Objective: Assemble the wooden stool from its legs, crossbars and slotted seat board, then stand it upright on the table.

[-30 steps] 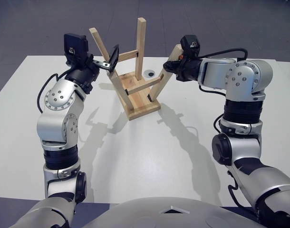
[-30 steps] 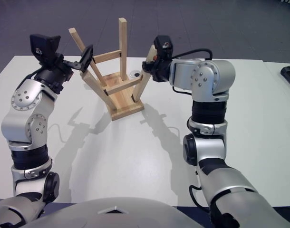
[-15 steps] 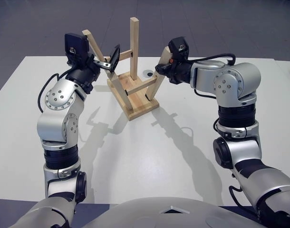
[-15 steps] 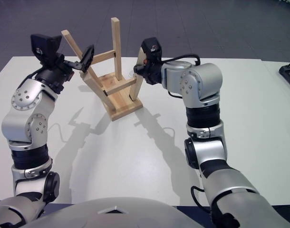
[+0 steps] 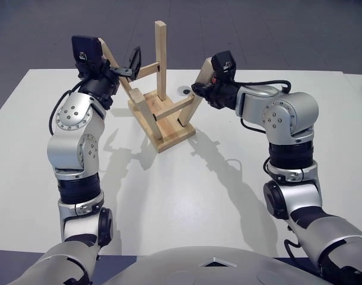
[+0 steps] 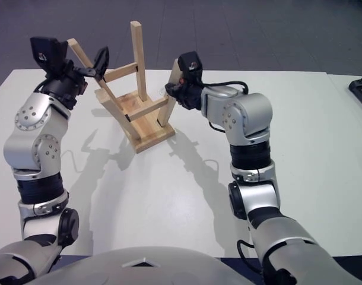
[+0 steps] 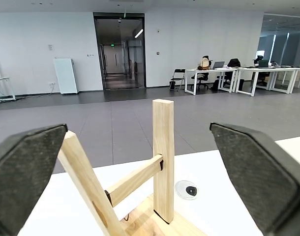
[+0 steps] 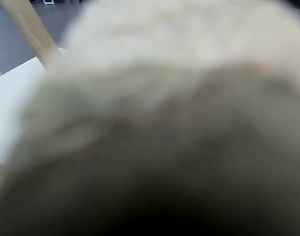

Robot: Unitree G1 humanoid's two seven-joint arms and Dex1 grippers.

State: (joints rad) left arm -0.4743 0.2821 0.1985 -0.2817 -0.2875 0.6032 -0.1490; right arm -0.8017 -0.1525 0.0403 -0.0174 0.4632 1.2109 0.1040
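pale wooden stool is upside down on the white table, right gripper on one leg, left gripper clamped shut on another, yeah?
No: the left gripper is open, pads spread wide beside a leg of the pale wooden stool, as the left wrist view shows.

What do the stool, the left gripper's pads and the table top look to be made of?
Stool: pale, seemingly unfinished wood with faint grain.
Pads of the left gripper: dark, matte, finely textured, likely rubber or foam.
Table: smooth white top with a slight sheen, probably laminate, though that is uncertain.
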